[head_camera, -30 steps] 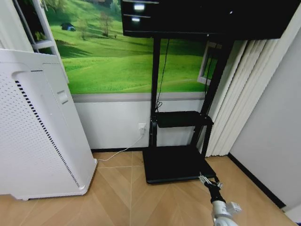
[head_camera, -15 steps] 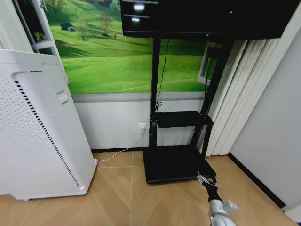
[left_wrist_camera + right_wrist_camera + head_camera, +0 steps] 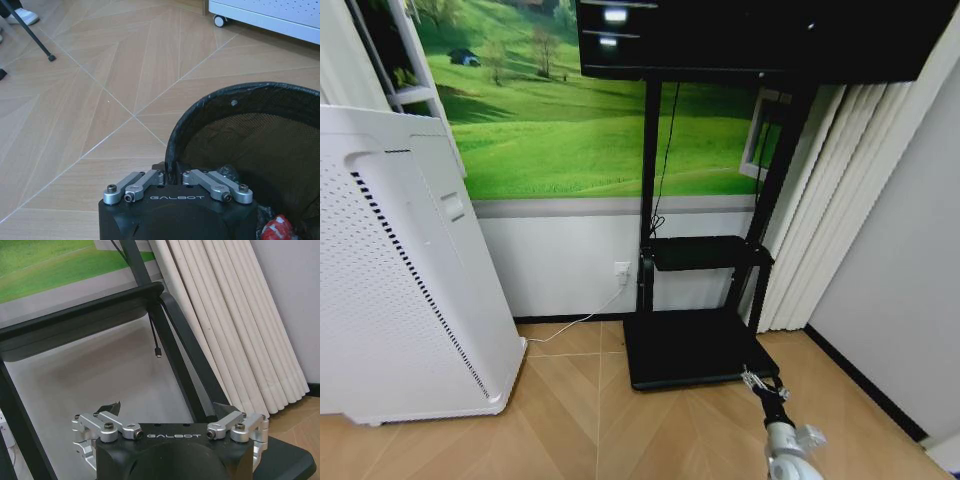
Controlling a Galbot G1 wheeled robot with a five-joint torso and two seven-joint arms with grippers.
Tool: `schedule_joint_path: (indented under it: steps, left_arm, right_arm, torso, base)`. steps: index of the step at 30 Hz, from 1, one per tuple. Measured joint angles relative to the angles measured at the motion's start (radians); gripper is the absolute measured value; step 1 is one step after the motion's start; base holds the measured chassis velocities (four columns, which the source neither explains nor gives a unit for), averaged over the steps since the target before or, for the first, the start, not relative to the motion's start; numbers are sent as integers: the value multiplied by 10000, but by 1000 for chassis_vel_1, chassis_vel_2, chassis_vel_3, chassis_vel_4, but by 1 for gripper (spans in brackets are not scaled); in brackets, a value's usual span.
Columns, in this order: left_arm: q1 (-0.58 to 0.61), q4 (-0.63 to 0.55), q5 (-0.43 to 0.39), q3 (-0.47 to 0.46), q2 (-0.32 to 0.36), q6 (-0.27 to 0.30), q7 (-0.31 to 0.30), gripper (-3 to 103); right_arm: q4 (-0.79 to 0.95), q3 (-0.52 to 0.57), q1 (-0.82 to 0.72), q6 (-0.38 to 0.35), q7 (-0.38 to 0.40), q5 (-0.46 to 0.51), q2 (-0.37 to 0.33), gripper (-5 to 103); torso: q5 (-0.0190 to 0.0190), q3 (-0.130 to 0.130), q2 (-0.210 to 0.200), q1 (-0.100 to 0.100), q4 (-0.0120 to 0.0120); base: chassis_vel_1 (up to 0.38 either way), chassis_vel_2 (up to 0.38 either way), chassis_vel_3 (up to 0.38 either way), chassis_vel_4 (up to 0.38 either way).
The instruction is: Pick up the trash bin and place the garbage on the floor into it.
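The trash bin (image 3: 250,150), a round black mesh basket, hangs just above the wooden floor (image 3: 100,100) in the left wrist view. My left gripper (image 3: 172,172) is shut on its near rim. A red-and-white piece of garbage (image 3: 274,227) lies inside the bin, near the gripper body. At the lower right of the head view, my right gripper (image 3: 761,383) hovers open and holds nothing. It sits over the front corner of the black TV stand base (image 3: 685,350). In the right wrist view its jaws are spread wide before the stand's legs (image 3: 180,350).
A tall white perforated appliance (image 3: 400,280) on casters stands at the left, and its cable (image 3: 575,325) runs to a wall socket. Pleated white curtains (image 3: 820,220) and a grey wall close off the right. A thin black tripod leg (image 3: 35,37) stands on the floor.
My right gripper has shifted only slightly near the corner of the stand base. My left gripper has moved a little too.
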Motion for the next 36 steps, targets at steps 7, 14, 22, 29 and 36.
schedule_joint_path:
  steps: [7,14,22,29,36]
  left_arm:
    - [-88,80,71,-72,-12,-99,-81,39]
    - [38,-147,692,-328,-59,-432,174,66]
    - [357,-902,2246,-1355,-163,-1587,1431,93]
    - [-1586,-2007,3514,-2747,-64,-2420,3671,100]
    - [-4390,-2660,4978,-1948,703,-2089,3787,100]
  right_arm:
    - [-140,-84,-37,63,-14,-4,14,100]
    - [-191,-109,-48,59,-38,-26,-2,100]
    - [-204,-369,-183,-411,-522,-294,-7,100]
    - [776,-430,-1122,-742,-959,-1009,-131,100]
    - [2631,163,-2472,-1155,-409,-1707,59,100]
  torso:
    - [-1,0,0,0,0]
    - [-3,0,0,0,-1]
    - [1,0,0,0,2]
    - [-6,0,-1,0,-5]
    - [1,0,0,0,-4]
  base:
    - [0,0,0,0]
    - [0,0,0,0]
    - [0,0,0,0]
    - [0,0,0,0]
    - [0,0,0,0]
